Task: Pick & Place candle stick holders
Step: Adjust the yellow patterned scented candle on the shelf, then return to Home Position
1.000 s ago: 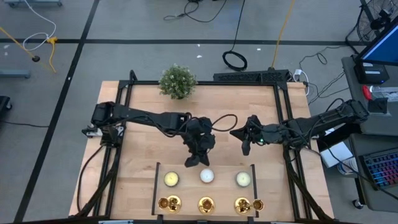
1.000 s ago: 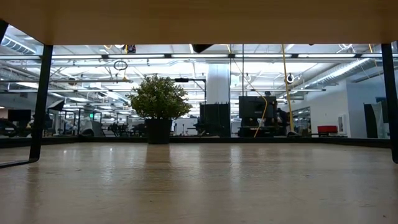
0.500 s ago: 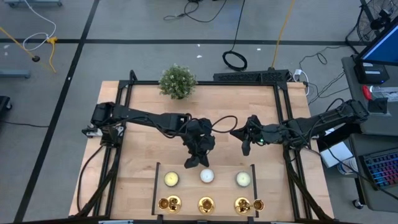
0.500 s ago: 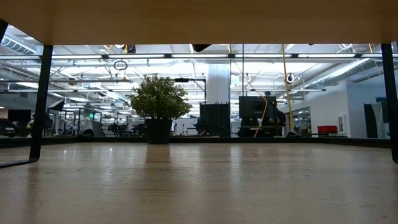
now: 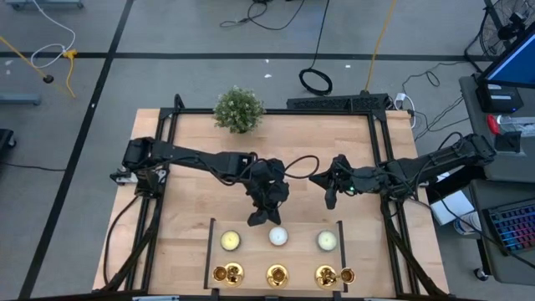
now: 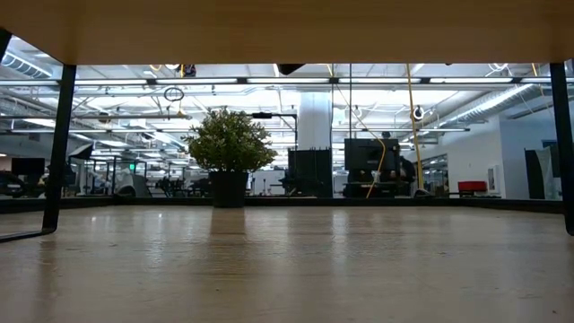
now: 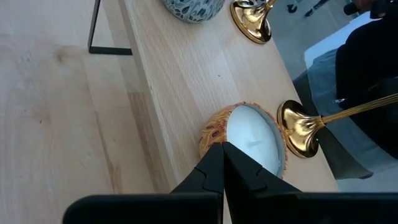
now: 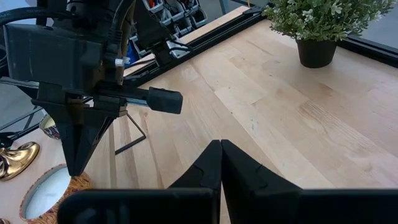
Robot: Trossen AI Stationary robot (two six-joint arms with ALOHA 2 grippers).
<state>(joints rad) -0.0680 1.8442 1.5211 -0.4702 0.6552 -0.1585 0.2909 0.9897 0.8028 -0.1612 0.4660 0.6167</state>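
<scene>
Three gold candle stick holders (image 5: 227, 273) (image 5: 277, 274) (image 5: 326, 275) stand on their round bases in a row along the near edge of a raised wooden shelf (image 5: 251, 255). Behind them are three candles in a row. My left gripper (image 5: 261, 219) (image 7: 222, 149) is shut at the far rim of the middle candle (image 5: 277, 237) (image 7: 252, 137), with one gold holder (image 7: 298, 127) just beyond it. My right gripper (image 5: 330, 201) (image 8: 221, 146) is shut over bare table to the right, holding nothing. My left gripper's shut fingertips (image 8: 74, 169) slant down from the far side to the far rim (image 7: 214, 134) of the middle candle. Whether they touch it I cannot tell.
A potted green plant (image 5: 238, 109) (image 6: 229, 148) stands at the table's far edge. Thin black legs (image 5: 211, 242) (image 5: 340, 242) carry the shelf. The small gold piece (image 5: 346, 274) at the shelf's right end is the top of the right candle stick holder. Bare wood lies between the plant and the arms.
</scene>
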